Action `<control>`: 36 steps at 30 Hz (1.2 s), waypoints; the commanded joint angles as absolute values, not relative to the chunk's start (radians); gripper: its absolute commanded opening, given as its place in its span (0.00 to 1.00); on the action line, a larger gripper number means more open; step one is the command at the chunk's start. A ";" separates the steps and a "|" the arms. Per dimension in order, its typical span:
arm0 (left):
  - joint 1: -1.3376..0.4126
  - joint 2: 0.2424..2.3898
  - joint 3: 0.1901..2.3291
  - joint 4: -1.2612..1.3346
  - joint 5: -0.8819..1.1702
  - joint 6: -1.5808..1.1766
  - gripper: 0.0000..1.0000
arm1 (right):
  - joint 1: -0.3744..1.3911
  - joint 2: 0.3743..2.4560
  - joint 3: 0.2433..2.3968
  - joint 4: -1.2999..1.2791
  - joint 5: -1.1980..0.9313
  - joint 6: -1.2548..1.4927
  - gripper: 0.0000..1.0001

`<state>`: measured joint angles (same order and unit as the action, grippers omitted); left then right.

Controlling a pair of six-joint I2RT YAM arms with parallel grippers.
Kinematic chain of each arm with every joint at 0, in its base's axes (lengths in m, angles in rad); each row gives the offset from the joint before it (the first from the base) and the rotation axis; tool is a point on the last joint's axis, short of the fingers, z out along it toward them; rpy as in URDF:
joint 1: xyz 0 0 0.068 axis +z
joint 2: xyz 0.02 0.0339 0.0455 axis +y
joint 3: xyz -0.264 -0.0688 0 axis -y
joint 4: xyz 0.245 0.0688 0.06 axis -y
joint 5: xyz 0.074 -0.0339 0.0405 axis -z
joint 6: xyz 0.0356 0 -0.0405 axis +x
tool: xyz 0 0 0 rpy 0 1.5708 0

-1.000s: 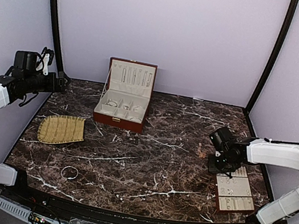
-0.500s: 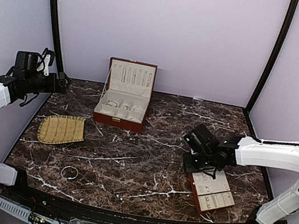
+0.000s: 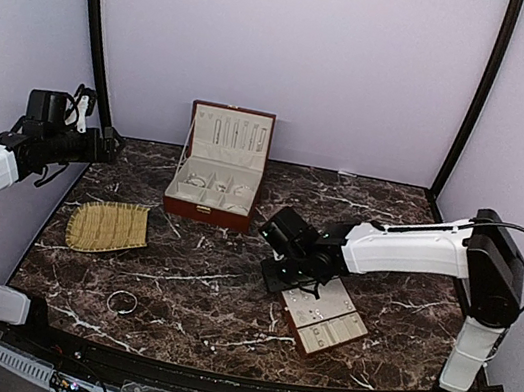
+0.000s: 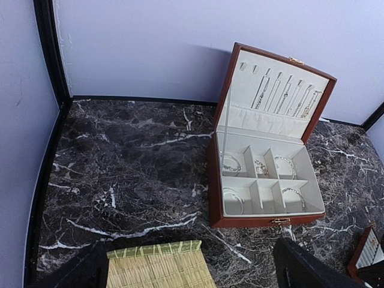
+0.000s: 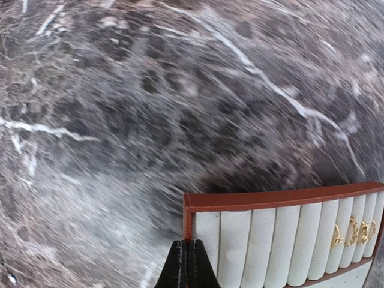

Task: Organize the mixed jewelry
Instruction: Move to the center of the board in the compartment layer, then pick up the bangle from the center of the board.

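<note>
The thin bangle [image 3: 122, 301] lies alone on the desk [image 3: 225, 291], well in front of the red-brown box [image 3: 207, 211] and off to its left. Nothing touches it. The big change is the cream tray [image 3: 324, 319]. A moment ago it sat far off to the right of the box, and now it has slid over to a spot near the box, in front and a bit to the right. The right arm [image 3: 405, 250] brings it there. The right jaws are squeezed tight together at the tray's brown rim, but I cannot tell if they pinch it or only push it. I think this brings the tray's little pieces closer to the box, so sorting can start. The left jaws are spread wide, hold nothing, and hang high to the left of the box, as before. The right wrist picture is blurry and cuts the tray off, showing only a few small gold bits [image 5: 351, 231] in its slots. The pieces inside the box are bangles, with necklace chains hanging in the lid.
</note>
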<state>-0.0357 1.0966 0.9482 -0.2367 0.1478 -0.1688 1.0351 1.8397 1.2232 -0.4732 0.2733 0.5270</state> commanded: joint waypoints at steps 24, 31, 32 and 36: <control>-0.184 0.981 0.717 -0.457 -0.012 -0.556 0.91 | 0.934 1.652 1.143 -0.227 0.213 0.413 0.45; -0.369 0.956 0.557 -0.579 -0.034 -0.878 0.73 | 0.746 1.476 0.973 -0.130 0.169 0.370 0.48; -0.402 0.970 0.559 -0.605 -0.044 -0.901 0.71 | 0.729 1.460 0.959 -0.123 0.168 0.366 0.48; -0.489 1.041 0.575 -0.698 -0.036 -0.990 0.66 | 0.674 1.411 0.906 -0.090 0.151 0.358 0.48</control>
<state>-0.4271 0.9962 0.5659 -0.5720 -0.0208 -0.8341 0.7109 1.4609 0.9524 -0.1638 0.1806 0.3832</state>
